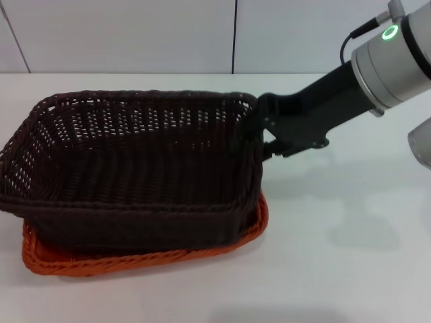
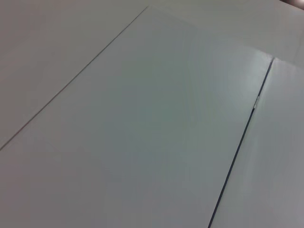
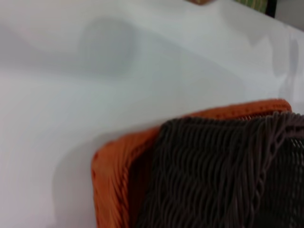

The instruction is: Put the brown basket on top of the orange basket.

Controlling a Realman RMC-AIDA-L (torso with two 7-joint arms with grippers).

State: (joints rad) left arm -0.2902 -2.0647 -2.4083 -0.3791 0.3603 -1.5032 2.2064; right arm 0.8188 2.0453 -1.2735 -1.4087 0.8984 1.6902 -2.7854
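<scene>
Nearest us the orange basket (image 1: 145,259) sits on the worktop (image 1: 337,269) with the brown basket (image 1: 135,168) nested inside, light, stiff wicker we judge best held by its rim, where our right gripper (image 1: 259,138) sits, fingers' opening unclear.

Right claw (image 1: 261,138) reaches in from the right.

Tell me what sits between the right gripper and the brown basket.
Nothing: in the head view the right gripper is right at the rim of the brown basket's right end, no gap visible. That basket sits in the orange basket.
</scene>
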